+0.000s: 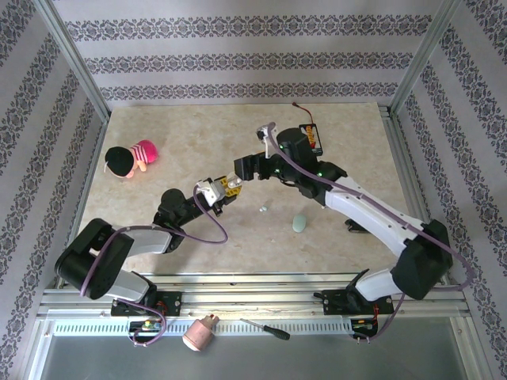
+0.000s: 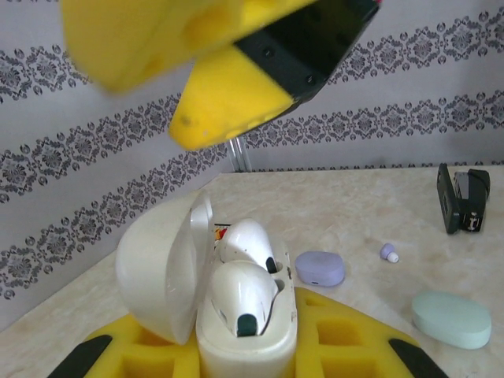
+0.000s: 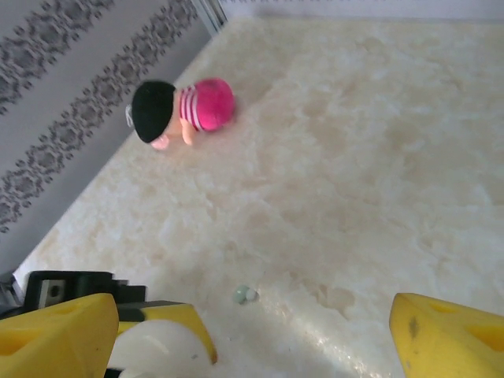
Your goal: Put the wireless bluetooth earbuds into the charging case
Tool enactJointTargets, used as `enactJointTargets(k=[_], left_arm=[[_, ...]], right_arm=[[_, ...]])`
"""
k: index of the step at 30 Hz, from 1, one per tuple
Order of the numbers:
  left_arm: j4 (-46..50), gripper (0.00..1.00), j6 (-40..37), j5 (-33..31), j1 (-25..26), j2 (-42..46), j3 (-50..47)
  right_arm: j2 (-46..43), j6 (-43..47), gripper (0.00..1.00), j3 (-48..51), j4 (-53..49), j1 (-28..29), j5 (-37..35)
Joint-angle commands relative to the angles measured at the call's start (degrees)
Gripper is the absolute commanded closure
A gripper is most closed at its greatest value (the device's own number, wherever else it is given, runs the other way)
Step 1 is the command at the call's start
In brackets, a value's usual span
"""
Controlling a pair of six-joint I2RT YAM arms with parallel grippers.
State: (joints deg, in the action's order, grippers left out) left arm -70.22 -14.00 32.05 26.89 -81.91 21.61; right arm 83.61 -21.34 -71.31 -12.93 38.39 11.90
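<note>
A pink-and-black plush toy [image 1: 131, 160] lies far left on the counter [image 1: 206, 134], a black box [image 1: 312, 136] near its far edge, a screwdriver [image 1: 265, 329] by the front rail [image 1: 253, 298].

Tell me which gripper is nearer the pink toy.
Left. In the top view, the left gripper, shut on the white case, is right of the pink toy; the right gripper, jaws open, hovers beyond it, farther away.

Setting of my work: a beige marbled table [image 1: 348, 158]; behind the table and along both its sides, walls [image 1: 238, 59] papered pale grey with dark floral bands; aluminium posts [image 1: 75, 67] at the table's far corners; soft, even light.
</note>
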Motion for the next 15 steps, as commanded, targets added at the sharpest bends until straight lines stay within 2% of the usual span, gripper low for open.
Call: enactJointTargets(k=[1, 5, 15], left_arm=[[4.0, 0.91, -4.36, 1.24, -0.2, 2.15, -0.31], [4.29, 0.91, -4.55, 0.3, -0.25, 2.69, -0.6], [6.21, 0.91, 0.64, -3.68, -0.29, 2.97, 0.84]], right_arm=[[4.62, 0.16, 0.11, -6.17, -11.79, 0.5, -1.64], [7.26, 1.66, 0.11, -9.0, -15.08, 1.75, -1.49], [5.01, 2.58, 0.11, -6.05, -15.76, 1.43, -0.59]])
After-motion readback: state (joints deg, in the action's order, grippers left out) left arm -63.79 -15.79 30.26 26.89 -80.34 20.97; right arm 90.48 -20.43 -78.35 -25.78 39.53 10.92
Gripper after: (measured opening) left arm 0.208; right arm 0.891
